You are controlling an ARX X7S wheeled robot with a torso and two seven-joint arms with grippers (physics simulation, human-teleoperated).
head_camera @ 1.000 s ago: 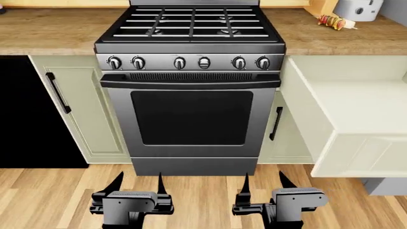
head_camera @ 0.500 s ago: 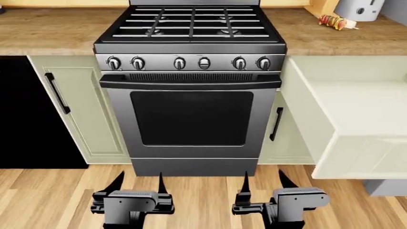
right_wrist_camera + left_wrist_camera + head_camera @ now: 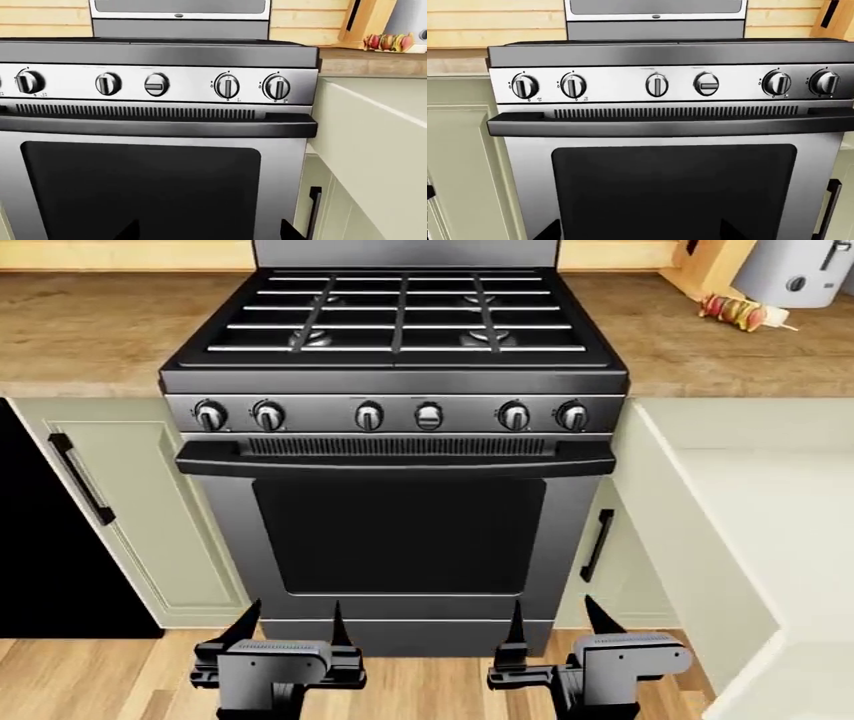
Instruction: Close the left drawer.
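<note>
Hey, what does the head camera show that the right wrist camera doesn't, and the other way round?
Only the head view shows both grippers, the left gripper and the right gripper, each with fingers apart and holding nothing, plus the stove burner grates, the wood floor and the cabinet door left of the stove. Only the right wrist view shows the upper part of the stove's back panel above the cooktop. Both show the oven door handle, the knobs, the kebab skewer on the counter, and the right drawer pulled open beside the stove.
</note>
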